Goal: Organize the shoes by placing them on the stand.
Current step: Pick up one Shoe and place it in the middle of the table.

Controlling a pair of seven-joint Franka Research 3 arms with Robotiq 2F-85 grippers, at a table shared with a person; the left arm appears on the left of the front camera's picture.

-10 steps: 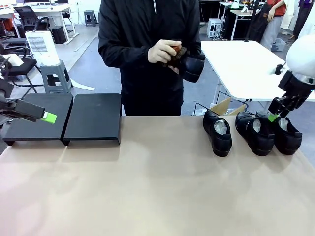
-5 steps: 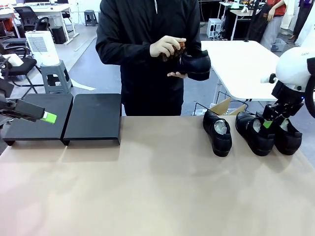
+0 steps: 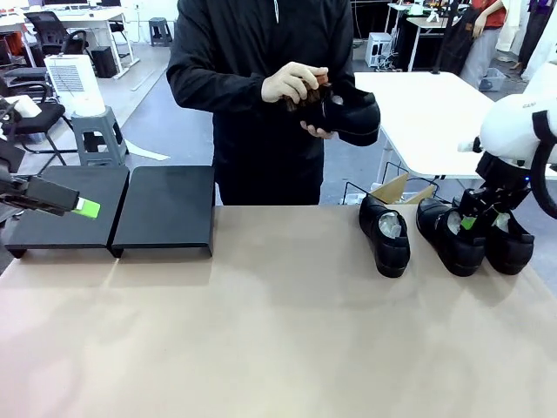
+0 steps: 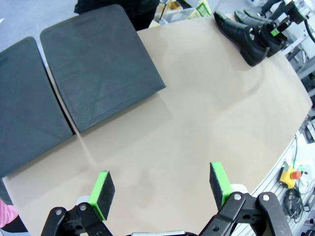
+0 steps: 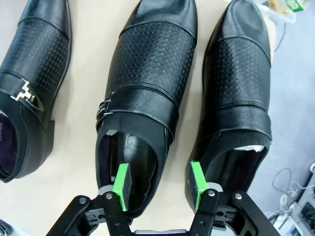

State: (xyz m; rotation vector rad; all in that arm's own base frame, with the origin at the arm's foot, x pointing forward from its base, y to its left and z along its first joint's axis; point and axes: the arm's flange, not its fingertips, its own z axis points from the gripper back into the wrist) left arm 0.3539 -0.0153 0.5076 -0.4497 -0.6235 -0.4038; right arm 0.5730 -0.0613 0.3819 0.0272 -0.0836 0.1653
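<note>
Lower than a second ago, the right gripper (image 5: pixel 158 183) straddles the middle shoe's (image 5: pixel 147 73) side wall near the desk's (image 3: pixel 278 331) far-right corner, fingers apart, unclamped. A person's hand (image 3: pixel 296 83) holds the fourth shoe (image 3: pixel 352 113). No shoe is on the far-left stand (image 3: pixel 165 209) yet; the left gripper (image 4: pixel 160 189) hovers short of it, spread wide.

The right arm (image 3: pixel 520 131) is white and rounded, with a black cable (image 3: pixel 546 187); left gripper (image 4: pixel 161 189) and right gripper (image 5: pixel 159 186) are black, green-padded; the person (image 3: pixel 261 52) wears a black jacket (image 3: pixel 235 131).

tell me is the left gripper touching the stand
Apart. Left wrist view shows the left gripper open in air, the stand well beyond its fingertips.
</note>
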